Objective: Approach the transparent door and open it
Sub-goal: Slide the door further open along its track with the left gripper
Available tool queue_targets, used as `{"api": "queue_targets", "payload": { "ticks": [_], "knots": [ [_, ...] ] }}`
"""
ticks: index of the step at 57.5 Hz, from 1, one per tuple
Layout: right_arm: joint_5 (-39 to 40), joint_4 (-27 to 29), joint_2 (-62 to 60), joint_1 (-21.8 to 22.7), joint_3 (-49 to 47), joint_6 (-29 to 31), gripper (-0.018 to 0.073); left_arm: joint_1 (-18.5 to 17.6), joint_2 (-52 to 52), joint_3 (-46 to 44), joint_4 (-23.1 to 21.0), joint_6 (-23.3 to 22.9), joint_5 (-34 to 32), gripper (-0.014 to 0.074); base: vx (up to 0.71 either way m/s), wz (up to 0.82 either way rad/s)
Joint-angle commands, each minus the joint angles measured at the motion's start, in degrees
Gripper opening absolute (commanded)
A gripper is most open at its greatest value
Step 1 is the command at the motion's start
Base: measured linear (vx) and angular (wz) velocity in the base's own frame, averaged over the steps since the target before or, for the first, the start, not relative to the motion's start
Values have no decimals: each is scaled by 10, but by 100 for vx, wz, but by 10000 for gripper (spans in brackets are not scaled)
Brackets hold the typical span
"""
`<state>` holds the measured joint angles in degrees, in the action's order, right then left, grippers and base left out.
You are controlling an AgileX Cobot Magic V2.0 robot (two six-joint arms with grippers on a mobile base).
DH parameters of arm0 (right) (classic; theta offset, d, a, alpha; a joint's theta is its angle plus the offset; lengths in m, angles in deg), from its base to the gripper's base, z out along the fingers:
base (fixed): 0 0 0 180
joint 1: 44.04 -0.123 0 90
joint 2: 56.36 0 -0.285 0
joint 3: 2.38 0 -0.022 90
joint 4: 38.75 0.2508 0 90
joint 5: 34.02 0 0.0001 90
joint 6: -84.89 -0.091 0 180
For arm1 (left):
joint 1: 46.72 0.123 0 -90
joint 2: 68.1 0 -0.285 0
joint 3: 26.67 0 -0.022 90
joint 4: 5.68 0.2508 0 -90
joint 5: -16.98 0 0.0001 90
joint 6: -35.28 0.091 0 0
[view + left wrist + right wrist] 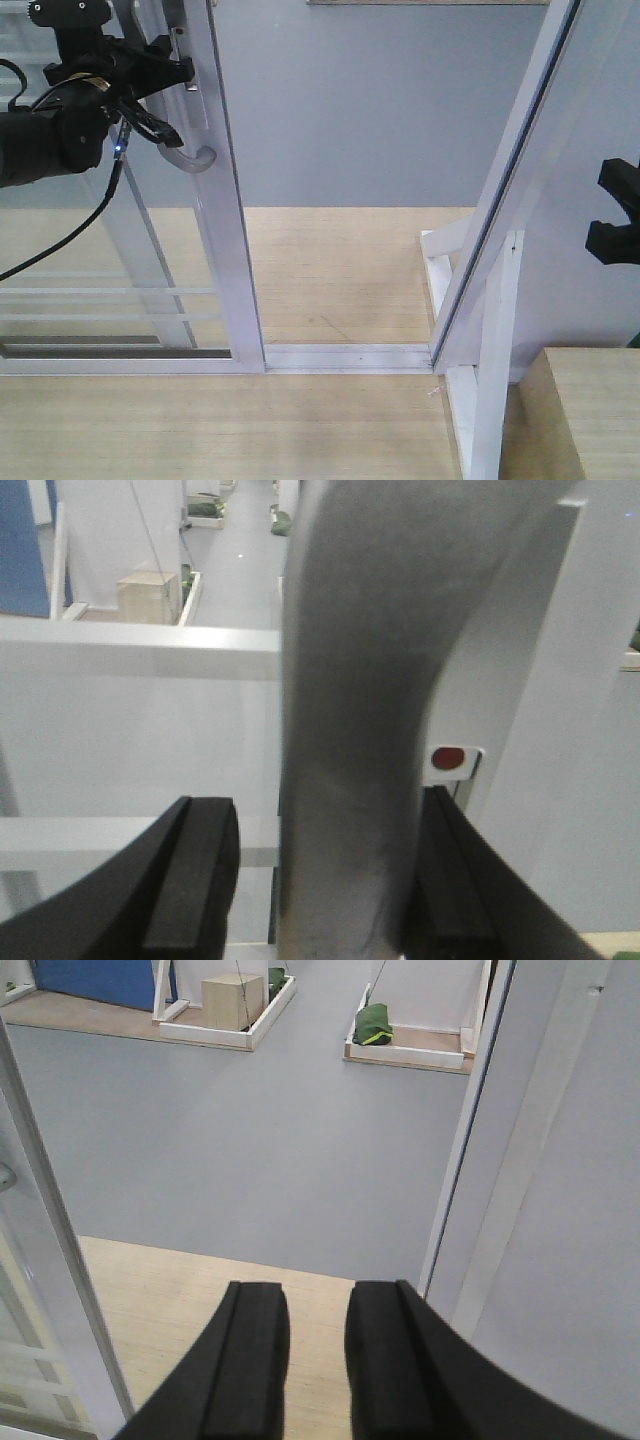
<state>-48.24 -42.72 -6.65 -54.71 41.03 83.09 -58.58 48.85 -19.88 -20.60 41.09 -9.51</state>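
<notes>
The transparent door (150, 250), a clear-glass panel in a white frame with thin white horizontal bars low down, fills the left of the front view; its white stile runs from the top edge down to the floor track (345, 356), and to its right there is an open gap through which grey floor (360, 110) and, nearer, pale wooden flooring show. On the far side of the gap a second white frame post (505, 190) leans across the picture, with a low white stand beside its foot and a wooden block (590, 410) at the lower right corner. The black left arm reaches in from the upper left, and the left end effector (150, 95) sits at the curved, hook-ended pull handle (190, 158) on the stile; in the left wrist view the grey handle stands between the two black fingers (190, 880), touching the right one, with a narrow gap to the left one. The right end effector (315, 1360) shows its two black fingers close together, a narrow gap between them and nothing held, pointing toward the opening.
</notes>
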Motion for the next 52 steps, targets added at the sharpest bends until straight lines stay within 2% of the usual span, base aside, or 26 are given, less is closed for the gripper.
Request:
{"api": "queue_targets", "payload": {
  "ticks": [1,52],
  "knots": [
    [42,0,-3,3,-16,3,260,22,-29,-16,-28,2,-25,434,0,0],
    [42,0,-3,3,-16,3,260,120,-62,-15,-26,3,47,434,0,0]
  ]
}}
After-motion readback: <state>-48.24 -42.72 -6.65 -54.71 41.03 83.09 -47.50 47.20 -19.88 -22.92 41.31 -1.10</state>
